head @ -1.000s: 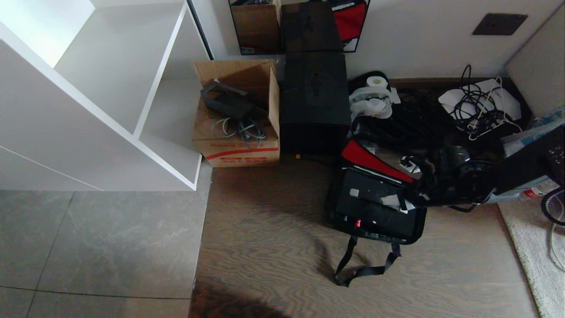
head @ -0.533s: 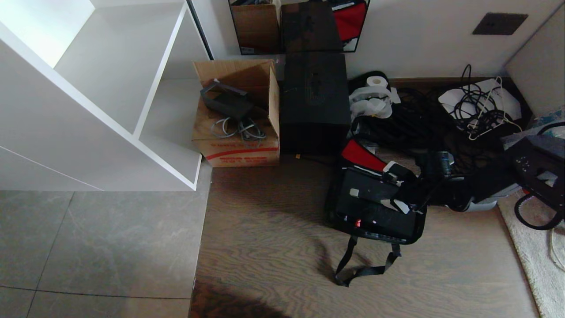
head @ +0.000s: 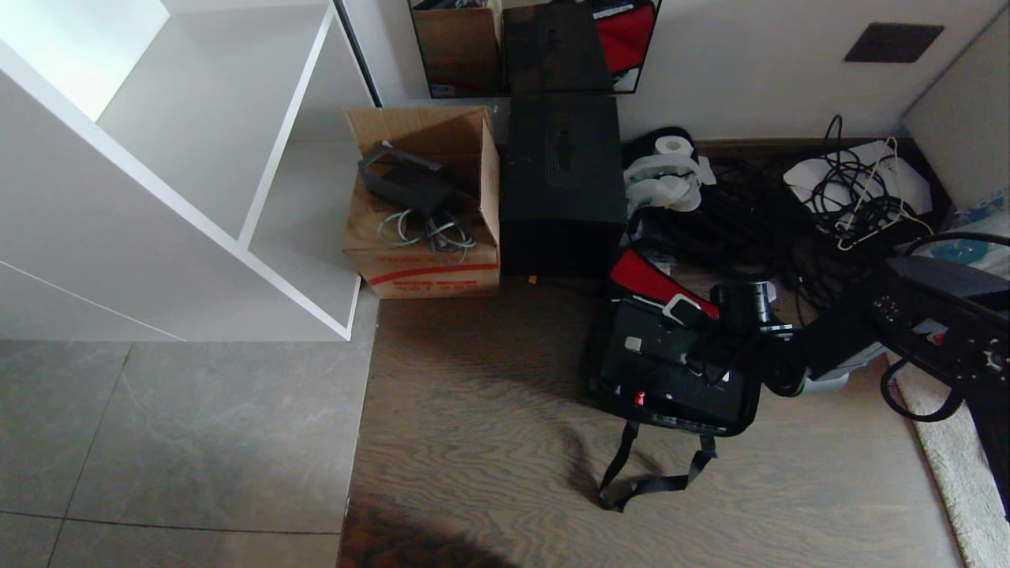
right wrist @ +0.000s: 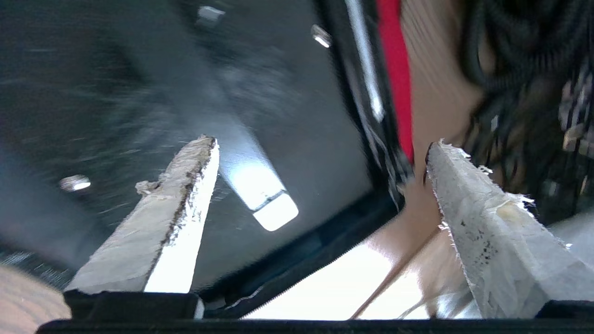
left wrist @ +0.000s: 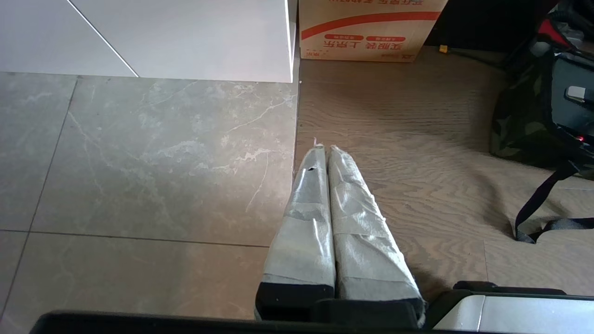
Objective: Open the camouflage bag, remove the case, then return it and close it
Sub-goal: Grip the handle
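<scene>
Head view: the right gripper [head: 698, 335] now stands spread wide over the open bag, and it holds nothing.

One second ago this gripper was higher and nearer the right edge of the soft boxy camouflage bag with red inner lining [head: 643, 278]; now it has moved in over the flat black rigid case with a small red latch [head: 667, 371], which lies inside the bag on the wooden floor [head: 473, 442]. In the right wrist view the two taped fingers [right wrist: 185, 185] are far apart with only the case surface between them. It seems the case is still to be taken out, so grasping it is what comes next. The left gripper [left wrist: 323, 153] is parked over the floor, its fingers pressed together and empty.
</scene>
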Controlling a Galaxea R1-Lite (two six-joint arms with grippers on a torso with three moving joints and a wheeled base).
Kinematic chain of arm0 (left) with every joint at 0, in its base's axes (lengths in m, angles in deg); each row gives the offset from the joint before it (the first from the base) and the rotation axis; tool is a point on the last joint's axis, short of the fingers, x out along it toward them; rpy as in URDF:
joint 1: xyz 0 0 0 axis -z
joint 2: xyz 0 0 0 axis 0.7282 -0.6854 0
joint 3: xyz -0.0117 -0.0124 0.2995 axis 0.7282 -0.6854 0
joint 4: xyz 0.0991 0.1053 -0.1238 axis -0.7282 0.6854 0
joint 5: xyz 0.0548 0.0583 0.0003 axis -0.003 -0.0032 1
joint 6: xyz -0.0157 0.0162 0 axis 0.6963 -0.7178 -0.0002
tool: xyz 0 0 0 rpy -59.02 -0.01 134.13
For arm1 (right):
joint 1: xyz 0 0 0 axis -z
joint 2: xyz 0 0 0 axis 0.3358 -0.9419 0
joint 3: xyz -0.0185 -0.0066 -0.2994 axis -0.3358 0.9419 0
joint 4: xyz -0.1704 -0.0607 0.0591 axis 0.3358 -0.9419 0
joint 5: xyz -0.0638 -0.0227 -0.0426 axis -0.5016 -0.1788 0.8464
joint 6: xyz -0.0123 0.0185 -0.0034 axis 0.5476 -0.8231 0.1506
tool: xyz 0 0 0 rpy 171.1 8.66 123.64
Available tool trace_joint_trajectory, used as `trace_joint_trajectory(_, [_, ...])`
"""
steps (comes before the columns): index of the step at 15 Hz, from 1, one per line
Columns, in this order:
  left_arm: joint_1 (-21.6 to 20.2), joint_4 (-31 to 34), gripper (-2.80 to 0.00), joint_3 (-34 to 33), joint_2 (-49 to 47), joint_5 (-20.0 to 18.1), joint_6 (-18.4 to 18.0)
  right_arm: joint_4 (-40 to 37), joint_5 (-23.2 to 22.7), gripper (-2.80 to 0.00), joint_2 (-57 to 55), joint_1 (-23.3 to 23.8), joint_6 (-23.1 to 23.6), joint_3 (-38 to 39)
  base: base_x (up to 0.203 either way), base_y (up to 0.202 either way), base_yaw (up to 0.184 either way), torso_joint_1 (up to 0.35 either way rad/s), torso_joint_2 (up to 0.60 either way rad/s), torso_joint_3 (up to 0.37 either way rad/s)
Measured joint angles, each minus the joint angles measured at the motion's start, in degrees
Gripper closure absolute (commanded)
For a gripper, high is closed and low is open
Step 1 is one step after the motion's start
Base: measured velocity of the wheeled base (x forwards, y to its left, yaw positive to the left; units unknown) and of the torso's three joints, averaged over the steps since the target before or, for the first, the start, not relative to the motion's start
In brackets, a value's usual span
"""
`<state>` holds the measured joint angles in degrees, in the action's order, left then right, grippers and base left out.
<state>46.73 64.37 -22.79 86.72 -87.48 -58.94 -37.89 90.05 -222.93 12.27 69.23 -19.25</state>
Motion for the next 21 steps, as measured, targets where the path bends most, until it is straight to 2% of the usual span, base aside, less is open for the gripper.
trace_joint_trajectory(2, [0.0, 0.0, 0.0, 0.0, 0.0, 0.0, 0.0, 0.6, -2.1, -2.8, 0.1, -0.1, 3.4, 1.2, 0.0, 0.0, 0.0, 0.0, 0.0, 0.0])
trace_joint_trajectory(5, [0.0, 0.0, 0.0, 0.0, 0.0, 0.0, 0.0, 2.2, -2.9, -2.8, -0.4, -0.2, 4.4, 2.0, 0.0, 0.0, 0.0, 0.0, 0.0, 0.0])
trace_joint_trajectory(7, [0.0, 0.0, 0.0, 0.0, 0.0, 0.0, 0.0, 6.6, -3.1, -2.8, -1.2, -0.4, 5.8, 2.1, 0.0, 0.0, 0.0, 0.0, 0.0, 0.0])
trace_joint_trajectory(9, [0.0, 0.0, 0.0, 0.0, 0.0, 0.0, 0.0, 11.4, -3.0, -2.8, -2.1, -0.8, 9.6, 3.2, 0.0, 0.0, 0.0, 0.0, 0.0, 0.0])
trace_joint_trajectory(13, [0.0, 0.0, 0.0, 0.0, 0.0, 0.0, 0.0, 11.1, -3.2, -2.8, -2.5, -1.4, 12.3, 4.7, 0.0, 0.0, 0.0, 0.0, 0.0, 0.0])
trace_joint_trajectory(21, [0.0, 0.0, 0.0, 0.0, 0.0, 0.0, 0.0, 12.0, -3.2, -2.8, -3.5, -1.4, 13.2, 5.2, 0.0, 0.0, 0.0, 0.0, 0.0, 0.0])
